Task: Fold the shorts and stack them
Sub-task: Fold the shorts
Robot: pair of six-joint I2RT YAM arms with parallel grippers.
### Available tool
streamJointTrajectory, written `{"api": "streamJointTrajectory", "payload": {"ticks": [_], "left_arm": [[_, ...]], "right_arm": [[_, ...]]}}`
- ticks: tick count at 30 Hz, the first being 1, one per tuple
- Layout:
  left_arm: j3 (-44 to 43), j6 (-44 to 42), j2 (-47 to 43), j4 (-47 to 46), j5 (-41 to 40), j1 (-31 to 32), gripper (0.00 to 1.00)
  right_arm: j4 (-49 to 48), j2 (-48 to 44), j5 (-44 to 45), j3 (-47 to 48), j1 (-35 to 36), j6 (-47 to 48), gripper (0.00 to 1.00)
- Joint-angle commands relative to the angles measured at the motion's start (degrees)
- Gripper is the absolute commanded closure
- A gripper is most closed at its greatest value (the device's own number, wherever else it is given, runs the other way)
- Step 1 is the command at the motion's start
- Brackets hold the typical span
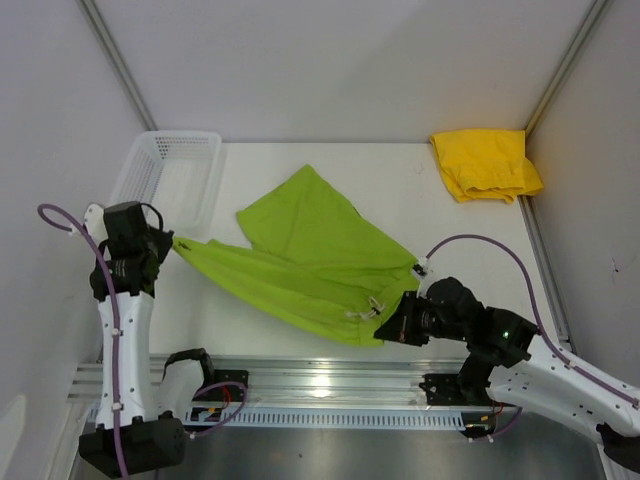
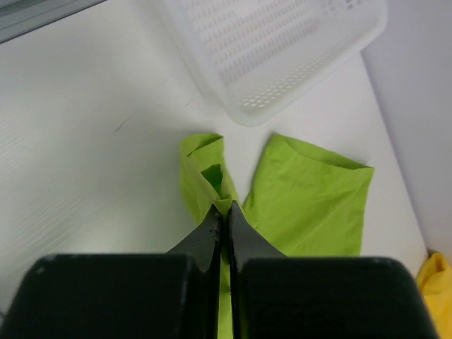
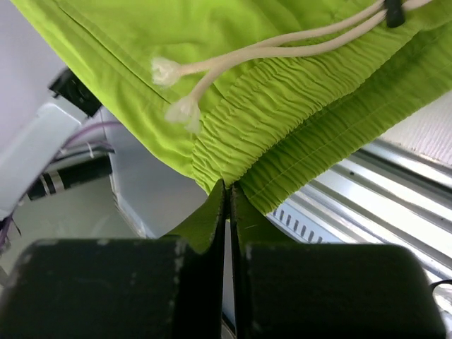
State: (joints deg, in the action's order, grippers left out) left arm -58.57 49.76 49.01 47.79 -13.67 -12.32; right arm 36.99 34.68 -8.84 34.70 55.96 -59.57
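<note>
The lime green shorts (image 1: 310,255) hang stretched between both grippers above the table's near half. My left gripper (image 1: 172,243) is shut on a leg hem at the left, and the cloth shows pinched at its tips (image 2: 224,206). My right gripper (image 1: 388,322) is shut on the gathered waistband (image 3: 268,134) at the right, with the white drawstring (image 3: 233,60) dangling over it. One free leg (image 2: 311,198) of the green shorts lies on the table. The bright yellow shorts (image 1: 486,164) lie folded at the far right corner, apart from both grippers.
A white mesh basket (image 1: 170,180) stands at the far left, just beyond my left gripper, and its rim (image 2: 282,106) shows in the left wrist view. A metal rail (image 1: 320,385) runs along the near edge. Walls close in the back and both sides.
</note>
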Motion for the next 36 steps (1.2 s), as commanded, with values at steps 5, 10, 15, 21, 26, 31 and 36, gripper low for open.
{"api": "streamJointTrajectory", "payload": {"ticks": [5, 10, 15, 21, 26, 31, 36], "left_arm": [[-3.4, 5.51, 4.95, -16.38, 4.26, -0.78, 1.0], [-1.47, 9.73, 7.15, -25.19, 7.86, 0.62, 1.0], [-1.99, 10.89, 10.13, -32.58, 6.47, 5.37, 1.0], [-5.06, 11.68, 13.82, -37.59, 3.13, 11.7, 1.0], [-7.44, 11.68, 19.62, -41.8, 1.19, 16.88, 1.0], [-7.44, 12.64, 24.8, -48.83, 1.19, 18.64, 1.0], [-8.84, 11.94, 31.22, -54.98, -0.74, 21.1, 1.0]], "right_arm": [[3.26, -3.3, 8.4, 2.22, -5.24, -1.86, 1.0], [2.38, -2.51, 8.84, 1.43, -9.38, -0.9, 1.0], [1.41, -3.12, 11.3, 1.34, -12.63, 0.07, 1.0], [1.59, -3.56, 12.79, 0.55, -15.8, 0.42, 1.0], [2.21, -5.23, 15.43, -0.42, -18.96, -0.28, 1.0], [3.79, -6.55, 17.8, -1.21, -21.42, -1.51, 1.0], [3.97, -7.17, 19.91, -3.58, -23.35, -2.92, 1.0]]}}
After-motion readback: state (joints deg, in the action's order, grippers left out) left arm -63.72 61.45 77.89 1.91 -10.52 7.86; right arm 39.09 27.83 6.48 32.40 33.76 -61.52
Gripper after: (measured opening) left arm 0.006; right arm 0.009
